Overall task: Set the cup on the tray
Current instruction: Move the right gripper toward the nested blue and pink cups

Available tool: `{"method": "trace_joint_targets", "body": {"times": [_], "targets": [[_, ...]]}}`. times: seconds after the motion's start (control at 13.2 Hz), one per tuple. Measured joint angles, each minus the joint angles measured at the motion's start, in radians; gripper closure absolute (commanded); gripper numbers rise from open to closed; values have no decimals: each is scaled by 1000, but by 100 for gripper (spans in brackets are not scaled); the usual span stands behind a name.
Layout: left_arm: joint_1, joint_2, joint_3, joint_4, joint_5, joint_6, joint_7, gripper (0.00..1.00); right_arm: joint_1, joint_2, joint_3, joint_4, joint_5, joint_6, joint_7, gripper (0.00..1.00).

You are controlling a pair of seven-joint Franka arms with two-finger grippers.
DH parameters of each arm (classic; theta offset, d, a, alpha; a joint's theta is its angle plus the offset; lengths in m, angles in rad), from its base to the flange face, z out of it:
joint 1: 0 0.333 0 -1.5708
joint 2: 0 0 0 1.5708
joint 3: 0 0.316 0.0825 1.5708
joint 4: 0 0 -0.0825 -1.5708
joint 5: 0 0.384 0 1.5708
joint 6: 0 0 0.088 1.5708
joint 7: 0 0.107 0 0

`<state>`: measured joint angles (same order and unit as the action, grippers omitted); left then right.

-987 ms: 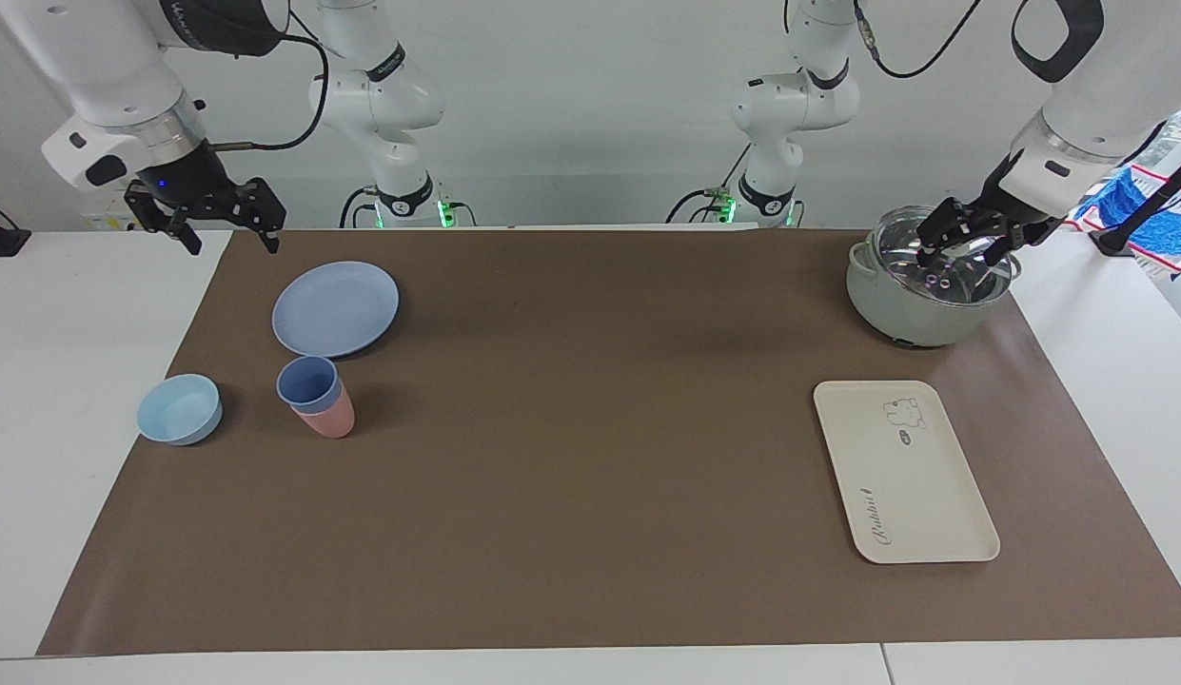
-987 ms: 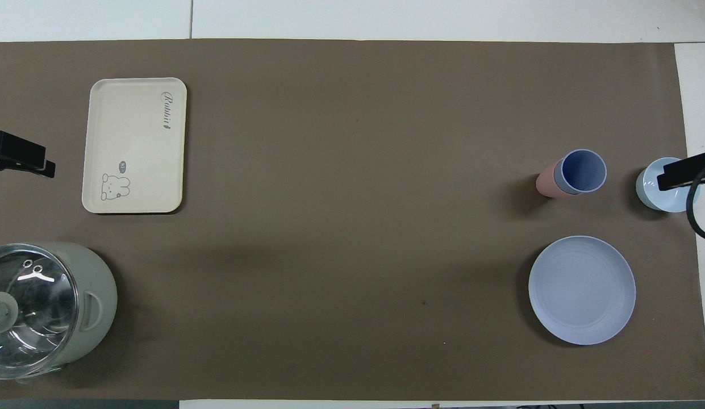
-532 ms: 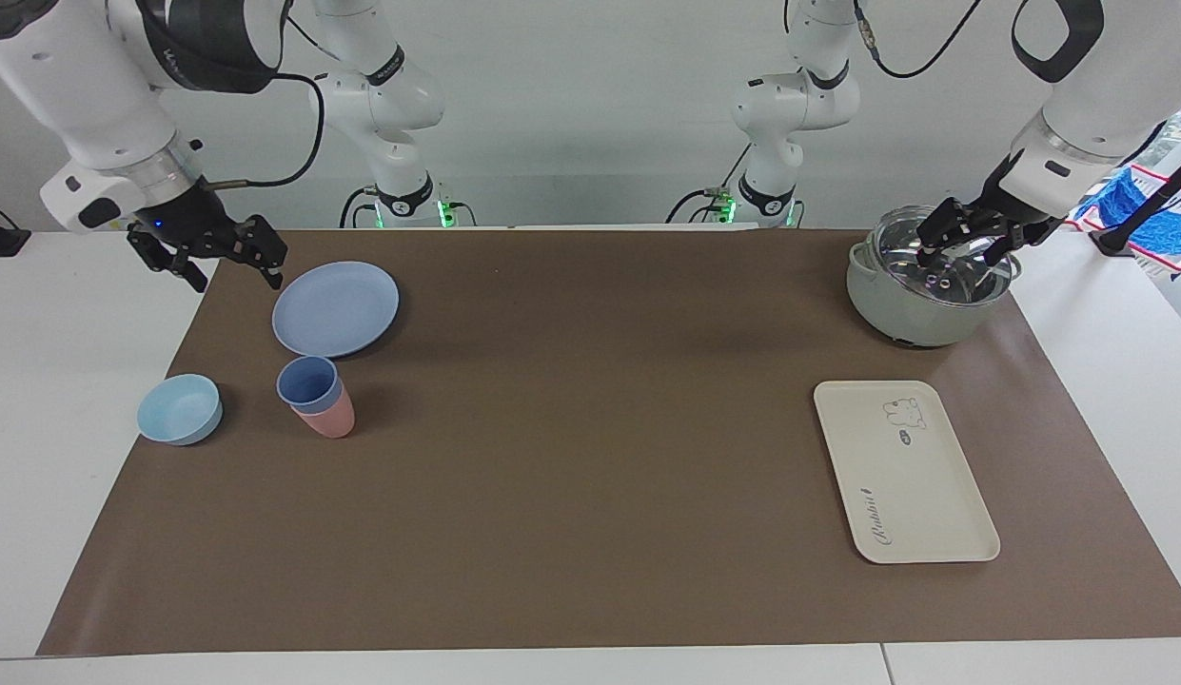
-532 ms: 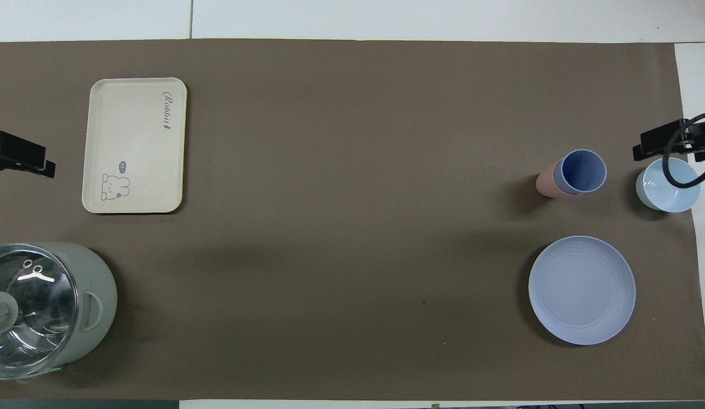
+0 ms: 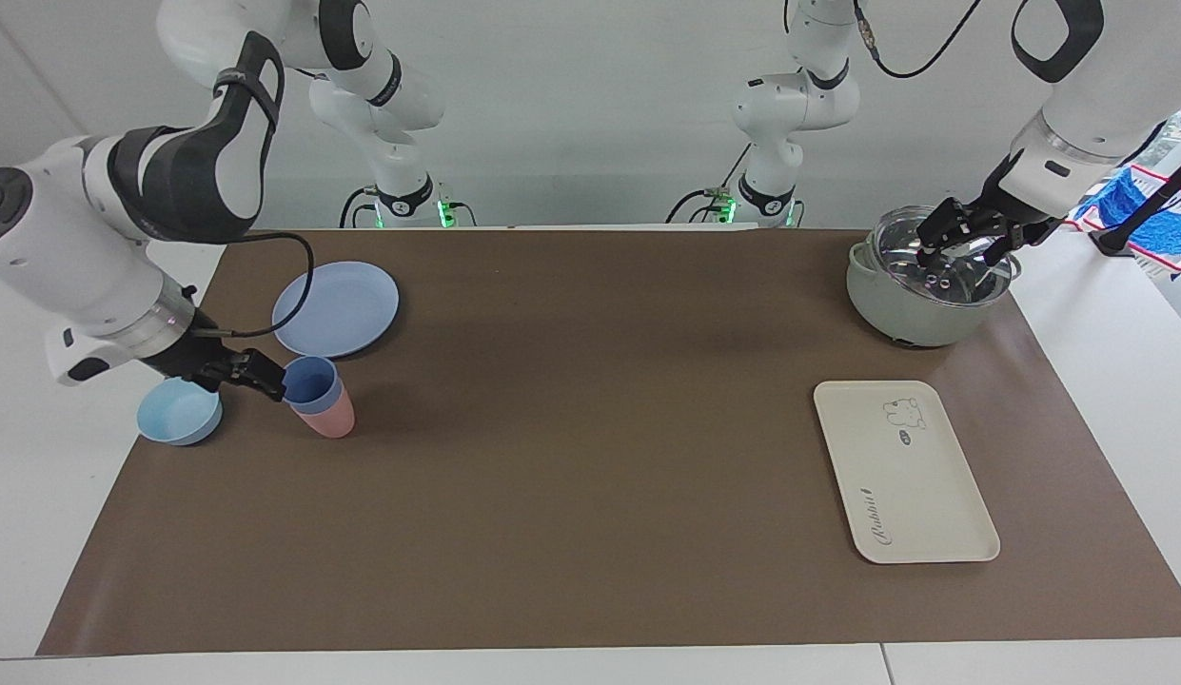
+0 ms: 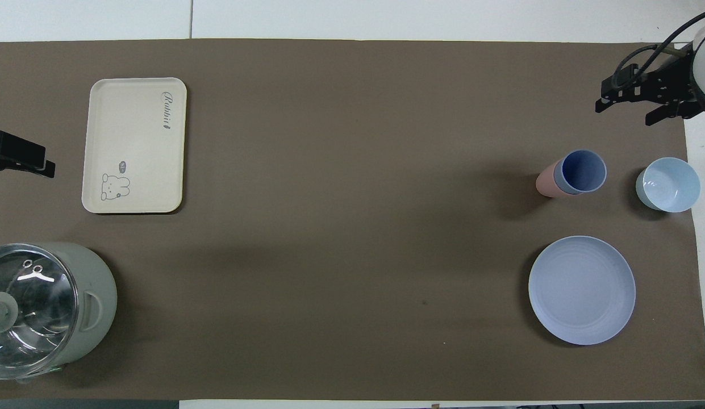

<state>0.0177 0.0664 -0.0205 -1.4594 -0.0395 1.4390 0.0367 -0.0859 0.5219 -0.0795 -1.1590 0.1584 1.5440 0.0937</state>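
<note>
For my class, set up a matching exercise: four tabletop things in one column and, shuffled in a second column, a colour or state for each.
Things:
1. cup
2. tray
3. pot
4. plate

Descriptions:
A. cream, rectangular, nothing on it
B. nested in a pink tumbler
C. round, flat, blue, nothing on it
D. grey-green, glass lid on top

Pairs: 1-B, 2-A, 3-D, 4-C
</note>
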Motion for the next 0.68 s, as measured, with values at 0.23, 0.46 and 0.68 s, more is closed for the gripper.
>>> {"method": "trace_joint_targets", "body": {"times": [0.23,0.46,0.68], "targets": [[0,0,0,0,0,0,0,0,-53,119,1,74,84,-12,80,0],[0,0,0,0,0,0,0,0,-71,178,0,85,124,-2,149,0],[0,0,0,0,0,0,0,0,-97,201,0,60,181,5,211,0]]}}
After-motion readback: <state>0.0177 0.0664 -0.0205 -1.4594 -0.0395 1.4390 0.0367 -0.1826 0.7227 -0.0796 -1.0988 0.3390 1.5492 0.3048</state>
